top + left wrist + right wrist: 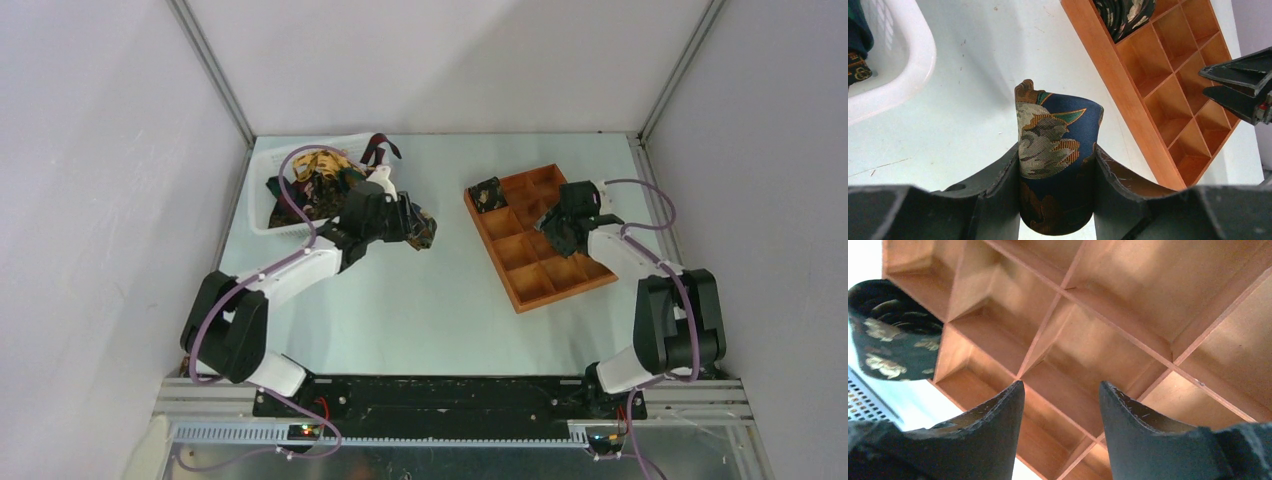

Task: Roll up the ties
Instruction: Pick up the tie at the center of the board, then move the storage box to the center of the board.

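Observation:
My left gripper [418,228] [1055,149] is shut on a rolled tie [1058,125] [424,232], navy with grey-green and orange flowers, and holds it upright over the table between the basket and the tray. Another rolled tie [488,194] [1123,15] [893,345], dark with gold motifs, sits in the far-left corner compartment of the orange-brown tray [492,250] [1108,65]. My right gripper [555,225] [1060,385] hovers open over the tray's middle compartments with nothing between its fingers. Several unrolled ties [320,180] lie heaped in the white basket.
The white plastic basket [262,205] [903,75] stands at the back left, close behind my left gripper. The tray's other compartments [1128,335] hold nothing. My right gripper's black fingers [1238,85] show at the right edge of the left wrist view.

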### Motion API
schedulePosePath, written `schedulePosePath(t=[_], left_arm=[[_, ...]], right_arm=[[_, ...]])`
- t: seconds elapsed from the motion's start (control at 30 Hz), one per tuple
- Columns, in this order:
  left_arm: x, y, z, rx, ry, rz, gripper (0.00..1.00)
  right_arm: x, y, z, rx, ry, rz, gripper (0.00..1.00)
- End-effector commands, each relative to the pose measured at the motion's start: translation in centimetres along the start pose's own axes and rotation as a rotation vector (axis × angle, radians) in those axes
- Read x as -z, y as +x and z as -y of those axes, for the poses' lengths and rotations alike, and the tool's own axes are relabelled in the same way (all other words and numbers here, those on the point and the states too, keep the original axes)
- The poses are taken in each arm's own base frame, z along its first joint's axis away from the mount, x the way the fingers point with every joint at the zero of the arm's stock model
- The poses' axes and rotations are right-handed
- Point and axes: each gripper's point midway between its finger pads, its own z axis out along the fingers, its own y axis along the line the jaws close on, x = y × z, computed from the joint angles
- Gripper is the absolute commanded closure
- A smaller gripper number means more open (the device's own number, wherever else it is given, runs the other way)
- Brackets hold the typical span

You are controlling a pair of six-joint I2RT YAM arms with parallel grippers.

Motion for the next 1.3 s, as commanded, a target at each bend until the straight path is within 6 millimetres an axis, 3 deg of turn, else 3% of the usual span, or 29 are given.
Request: schedulePosePath(t=[0.0,0.27,0.4,0.9,1.27], left_arm=[[1.4,-1.9,1.0,-0.037,0.016,0.062,0.51],[2.1,-2.2,1.4,-0.036,0.034,0.077,0.51],[2.4,-2.3,1.7,-0.035,0.046,0.079,0.51],[3.2,-2.7,2.5,-0.034,0.081,0.089,0.52],[3.8,-2.8,2.8,-0.024,0.093,0.100,0.52]], right_arm=[[-1.7,-0.8,-0.2,-0.075,0.014,0.022,0.40],[-4.8,-0.7,-0.6,-0.104,0.011,0.021,0.41],[-5.4,-0.7,-0.7,-0.112,0.011,0.023,0.41],[-1.4,-2.1,-2.4,-0.097,-0.041,0.080,0.42],[-4.3,-2.1,-3.1,-0.039,0.028,0.038,0.45]])
